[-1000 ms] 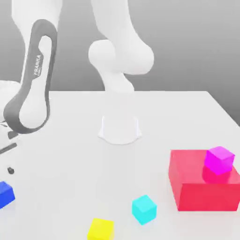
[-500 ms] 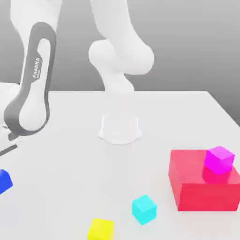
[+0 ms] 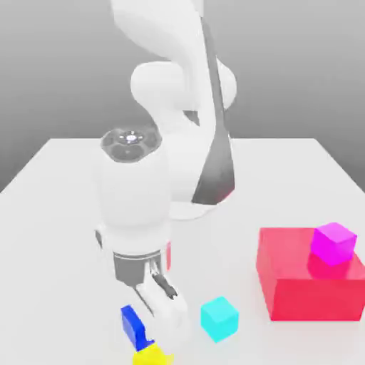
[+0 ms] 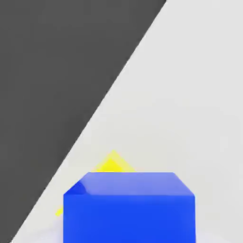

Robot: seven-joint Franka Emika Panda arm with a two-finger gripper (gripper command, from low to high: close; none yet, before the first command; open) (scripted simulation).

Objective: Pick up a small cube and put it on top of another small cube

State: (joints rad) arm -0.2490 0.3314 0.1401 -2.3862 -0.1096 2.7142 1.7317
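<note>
While the jaws [image 3: 151, 314] are closed on the small deep-blue cube [image 3: 132, 326], that cube hangs just above the small bright-yellow cube [image 3: 152, 355], which sits on the white surface [image 3: 64, 235] directly beneath them. Pick-up and carry appear complete; lowering, release and withdrawal remain, and whether blue already touches yellow cannot be told. A cyan cube [image 3: 219, 318] stands just beside.

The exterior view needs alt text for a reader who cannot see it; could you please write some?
A white robot arm's gripper holds a small blue cube just above a yellow cube near the front edge of a white table. Toward the exterior view's right lie a cyan cube and a big red block with a magenta cube on top.
</note>
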